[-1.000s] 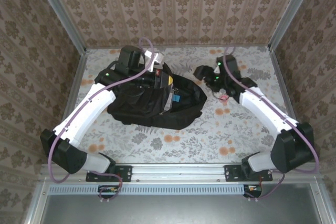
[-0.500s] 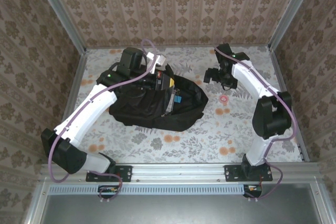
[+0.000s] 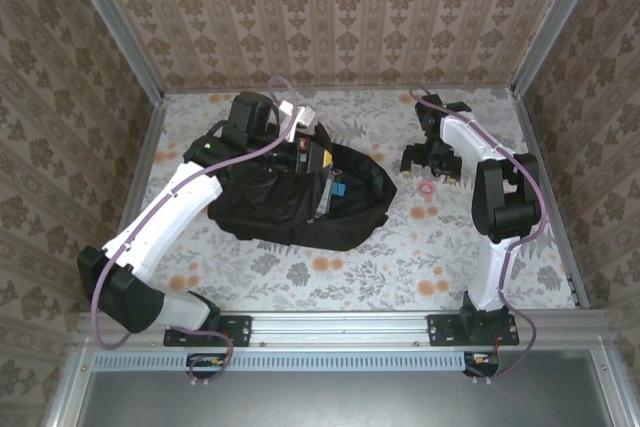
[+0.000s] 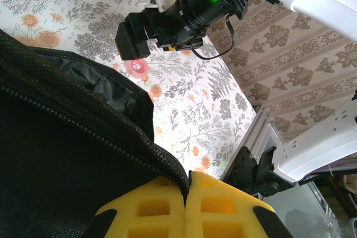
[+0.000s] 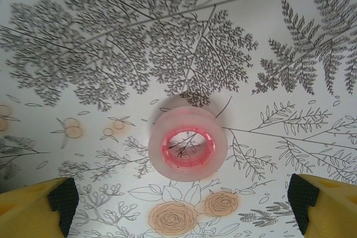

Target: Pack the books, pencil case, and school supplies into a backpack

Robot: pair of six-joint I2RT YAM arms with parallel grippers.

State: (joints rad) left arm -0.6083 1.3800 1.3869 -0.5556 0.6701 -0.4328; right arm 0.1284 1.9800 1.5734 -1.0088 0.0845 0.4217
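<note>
**Backpack rim pinched; right gripper over tape roll**

The black backpack (image 3: 300, 202) is lying on the floral table (image 3: 330, 267) with its mouth gaping upward. Something blue is showing inside. The left gripper (image 4: 187, 193) is sitting at the backpack's far rim, its yellow fingers pressed together and pinching the zip edge. To the right of the backpack and apart from it, a pink-cored tape roll (image 5: 188, 144) is lying flat. The right gripper (image 5: 181, 199) is hovering directly above the roll, fingers spread wide either side, not touching it.
</note>
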